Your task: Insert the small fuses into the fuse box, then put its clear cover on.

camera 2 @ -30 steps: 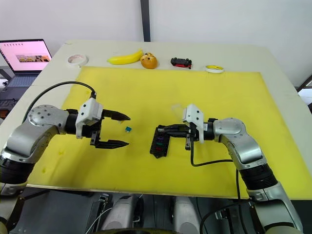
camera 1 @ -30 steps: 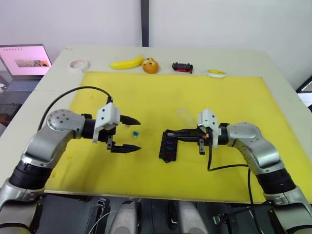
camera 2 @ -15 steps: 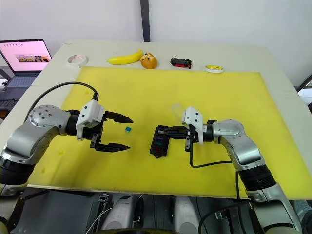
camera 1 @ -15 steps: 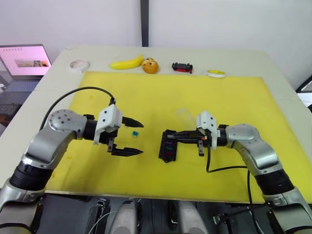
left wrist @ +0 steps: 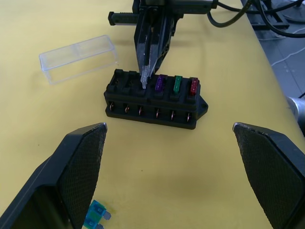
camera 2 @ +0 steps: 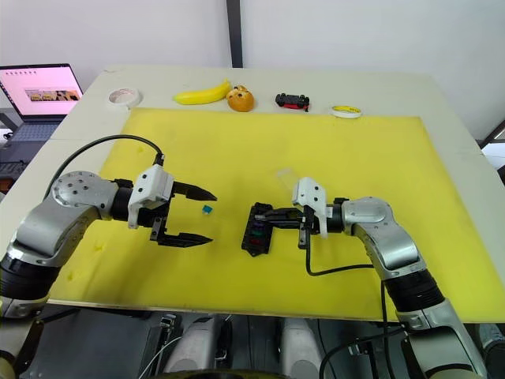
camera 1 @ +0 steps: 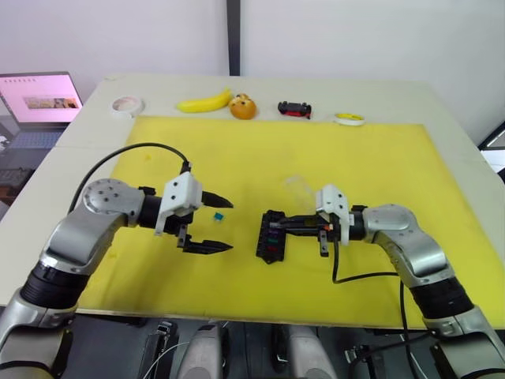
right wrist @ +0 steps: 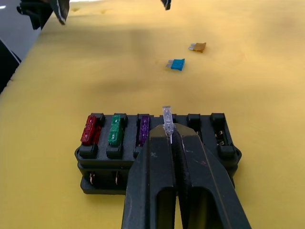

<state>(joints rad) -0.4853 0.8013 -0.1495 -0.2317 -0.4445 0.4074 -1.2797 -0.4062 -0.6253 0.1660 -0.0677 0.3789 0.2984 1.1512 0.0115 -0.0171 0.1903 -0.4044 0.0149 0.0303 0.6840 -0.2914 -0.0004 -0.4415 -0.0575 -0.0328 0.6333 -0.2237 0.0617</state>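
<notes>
On the yellow mat (camera 1: 355, 158): fuse box (camera 1: 272, 237) mid-mat; banana (camera 1: 203, 102), orange (camera 1: 244, 106), toy car (camera 1: 295, 108) far behind | left wrist: left gripper (left wrist: 176, 157) spread empty; three fuses seated; clear cover (left wrist: 78, 58) beside box | right wrist: right gripper (right wrist: 174, 143) pinching clear fuse (right wrist: 167, 117) at fourth slot; two loose fuses beyond.

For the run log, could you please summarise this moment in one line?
right gripper: holds clear fuse over fuse box | left gripper: open
</notes>
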